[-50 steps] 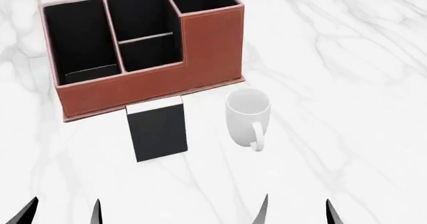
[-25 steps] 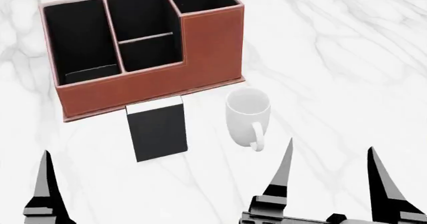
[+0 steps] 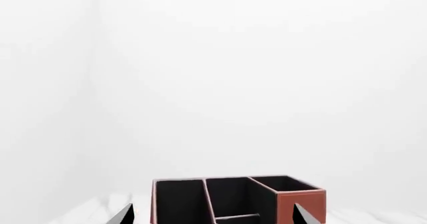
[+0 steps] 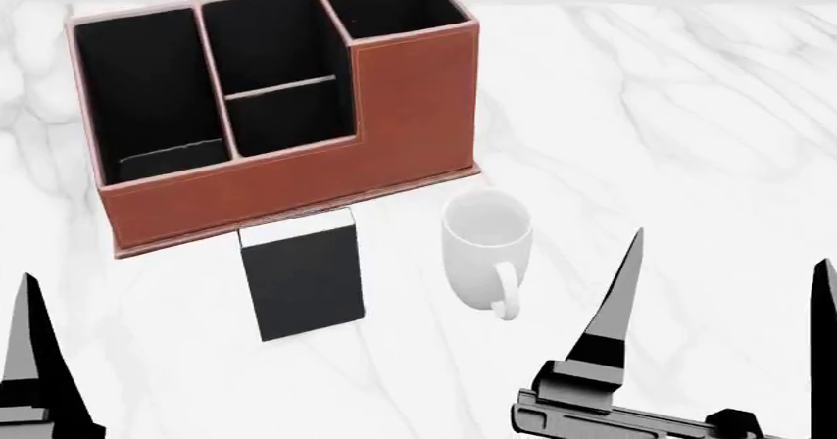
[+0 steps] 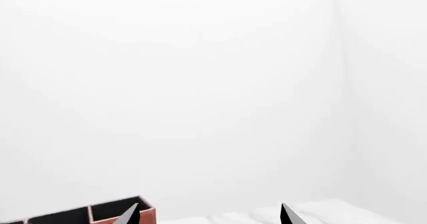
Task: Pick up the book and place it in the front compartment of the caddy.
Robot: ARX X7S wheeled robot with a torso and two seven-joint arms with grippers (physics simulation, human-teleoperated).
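1. The book (image 4: 304, 282) stands upright on the white marble table (image 4: 680, 116), its white page edge turned upward and sitting just beside, perhaps touching, the caddy's low front wall.
2. The caddy stands upright on the table behind the book: a long compartment at the head view's left, two smaller ones in the middle split by a thin divider, and a taller block with its own pocket at the right. All the interiors are black (a faint pale reflection shows low in the left compartment).
3. A white mug (image 4: 487, 243) stands upright just to the right of the book, apart from it, handle pointing toward the robot.
4. The right gripper (image 4: 726, 292) hovers above the table, nearer the robot than the mug, with its two black pointed fingers spread wide and nothing between them.
5. The left gripper (image 3: 210, 215) shows only one finger (image 4: 33, 361) in the head view, low at the left edge; in its wrist view two fingertips sit far apart at the frame's bottom, so it reads as spread, holding nothing.
6. Both wrist views look level across the table at blank white walls, each catching the caddy's upper rim.
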